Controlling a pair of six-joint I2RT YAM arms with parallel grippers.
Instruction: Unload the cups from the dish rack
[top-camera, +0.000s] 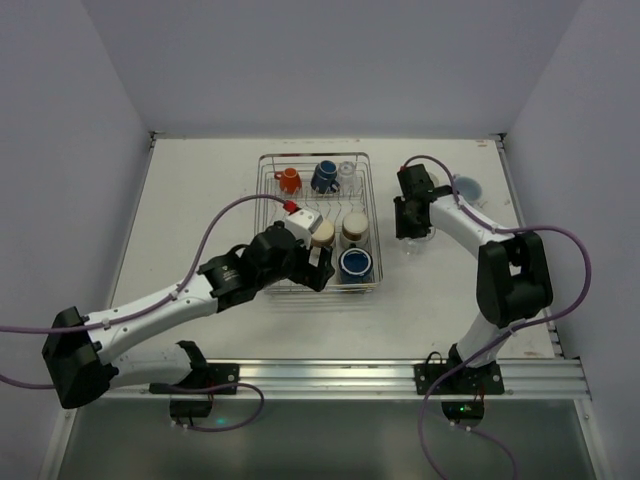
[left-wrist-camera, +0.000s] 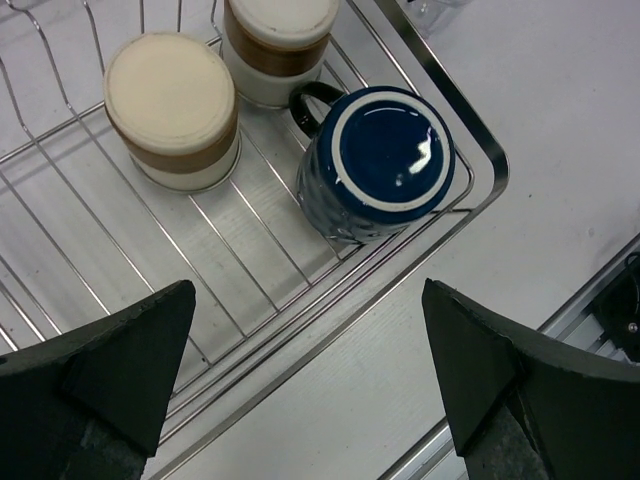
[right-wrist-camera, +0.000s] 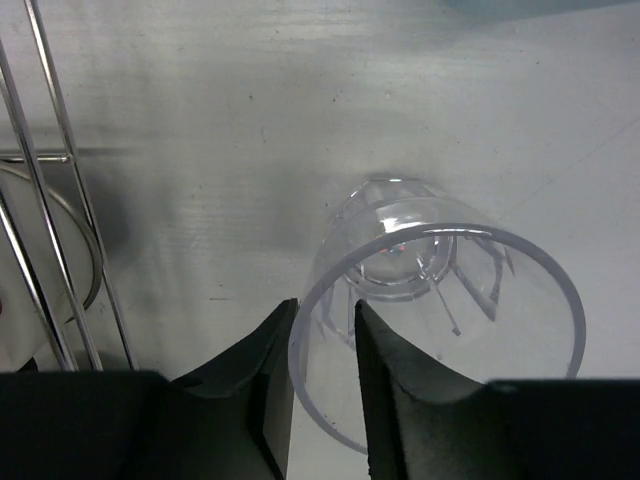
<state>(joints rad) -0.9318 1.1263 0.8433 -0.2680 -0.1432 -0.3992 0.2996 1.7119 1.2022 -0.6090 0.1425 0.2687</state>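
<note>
The left end effector (left-wrist-camera: 305, 300) hung wide open over the dish rack's (left-wrist-camera: 480, 150) near side. Below it a dark blue mug (left-wrist-camera: 385, 160) stood upside down, axis vertical, handle toward two inverted tumblers (left-wrist-camera: 172, 105) behind. On the bench (right-wrist-camera: 300, 100) right of the rack, the right end effector (right-wrist-camera: 322, 330) narrowly straddled the rim of an upright clear glass (right-wrist-camera: 430, 250), mouth up; grip unclear.

White table (top-camera: 200, 210) under left pincer (top-camera: 322, 265) and right pincer (top-camera: 410, 232). Pale lavender walls (top-camera: 330, 60) beyond both, outboard of each. Aluminium rail (top-camera: 330, 375) nearer than both. Soft even light.
</note>
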